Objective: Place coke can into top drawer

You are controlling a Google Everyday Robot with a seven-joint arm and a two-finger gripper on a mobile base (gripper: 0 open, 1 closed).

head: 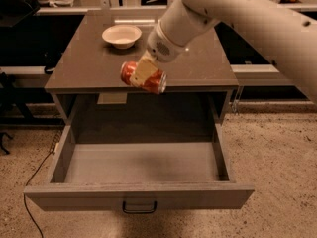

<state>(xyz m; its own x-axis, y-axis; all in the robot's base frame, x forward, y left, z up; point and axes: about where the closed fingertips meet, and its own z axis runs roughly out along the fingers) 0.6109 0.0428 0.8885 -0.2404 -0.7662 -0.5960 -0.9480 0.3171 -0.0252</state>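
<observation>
Grey cabinet top [89, 68]; gripper [145, 72] pinching orange-red coke can [142, 78] sideways, silver end showing, above open top drawer [141, 166].

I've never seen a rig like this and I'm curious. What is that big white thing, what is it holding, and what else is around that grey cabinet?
The big white shape is a robot arm, which belongs to a mobile robot. At its tip is a two-finger gripper that works as a hand. It is shut on a small orange-red coke can with silver ends. The can is held on its side in the air, near the front edge of the grey-brown cabinet top.

There is only one camera view. It looks down at the cabinet from the front, and where the camera is mounted is not known. Further back on the top stands a round white bowl. Below, the wide grey top drawer is pulled open, with a small dark handle on its front.
</observation>
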